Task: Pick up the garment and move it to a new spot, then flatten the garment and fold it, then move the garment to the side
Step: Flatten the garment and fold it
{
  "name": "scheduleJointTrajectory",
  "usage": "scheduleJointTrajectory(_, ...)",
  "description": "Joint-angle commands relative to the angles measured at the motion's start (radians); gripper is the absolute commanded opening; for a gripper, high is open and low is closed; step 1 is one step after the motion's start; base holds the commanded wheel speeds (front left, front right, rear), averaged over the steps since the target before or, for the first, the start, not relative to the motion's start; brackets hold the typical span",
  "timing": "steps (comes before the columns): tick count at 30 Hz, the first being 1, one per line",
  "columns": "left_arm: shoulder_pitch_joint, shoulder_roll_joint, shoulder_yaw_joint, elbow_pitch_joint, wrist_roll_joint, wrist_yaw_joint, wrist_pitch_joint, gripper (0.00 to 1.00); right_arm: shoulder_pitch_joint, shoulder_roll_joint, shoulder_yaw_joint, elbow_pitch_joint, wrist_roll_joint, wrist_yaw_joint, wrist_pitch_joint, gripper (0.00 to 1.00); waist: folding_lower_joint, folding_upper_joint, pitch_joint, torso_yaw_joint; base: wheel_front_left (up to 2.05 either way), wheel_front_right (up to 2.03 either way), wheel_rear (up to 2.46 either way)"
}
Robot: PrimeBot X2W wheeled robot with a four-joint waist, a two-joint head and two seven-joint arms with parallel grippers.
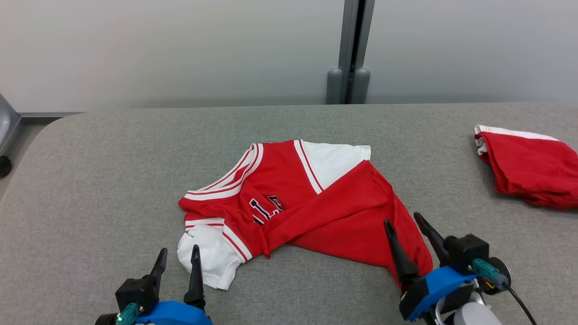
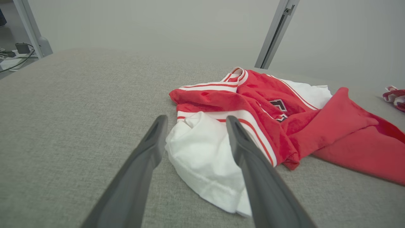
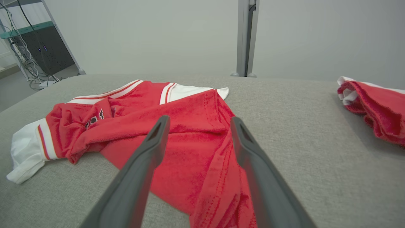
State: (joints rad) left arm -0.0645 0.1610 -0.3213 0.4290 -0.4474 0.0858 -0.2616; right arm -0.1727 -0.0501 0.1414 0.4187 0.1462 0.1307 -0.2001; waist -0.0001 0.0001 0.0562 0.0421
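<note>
Left gripper (image 1: 179,249) hovers at the desk's (image 1: 113,180) near edge, fingers spread and empty, framing the white sleeve of the crumpled red-and-white garment (image 1: 316,198). Right gripper (image 1: 402,219), also spread and empty, hangs over the garment's near right hem. The garment lies mid-desk. A second red cloth (image 1: 528,171) lies well apart at the far right. A grey post (image 1: 350,54) stands beyond.

The only writing I can see is on the red-and-white garment (image 1: 316,203): dark block lettering (image 1: 266,208) edged in white, across its red chest. Folds cover most of it, and the few strokes left showing cannot be read as any letter or number.
</note>
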Motion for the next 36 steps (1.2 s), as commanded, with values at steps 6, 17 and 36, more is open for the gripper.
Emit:
scheduleJointTrajectory(6,-0.031,-0.008,0.004,-0.007,0.015,-0.008,-0.005,1.0,-0.131,-0.001,0.037,0.104,0.057,0.0,0.11,1.0,0.0001,-0.0001,0.036,0.028,0.0,0.0,0.0)
scheduleJointTrajectory(17,-0.05,-0.026,0.026,-0.003,0.028,-0.012,-0.005,1.0,-0.316,-0.001,-0.064,0.372,0.043,0.0,0.274,1.0,0.0001,-0.0001,0.083,0.089,0.0,0.0,0.0)
scheduleJointTrajectory(36,-0.062,-0.051,0.058,-0.005,0.073,-0.033,-0.005,1.0,-0.462,-0.001,-0.066,0.539,0.279,0.0,0.204,1.0,0.0001,-0.0001,0.114,0.115,0.0,0.0,0.0)
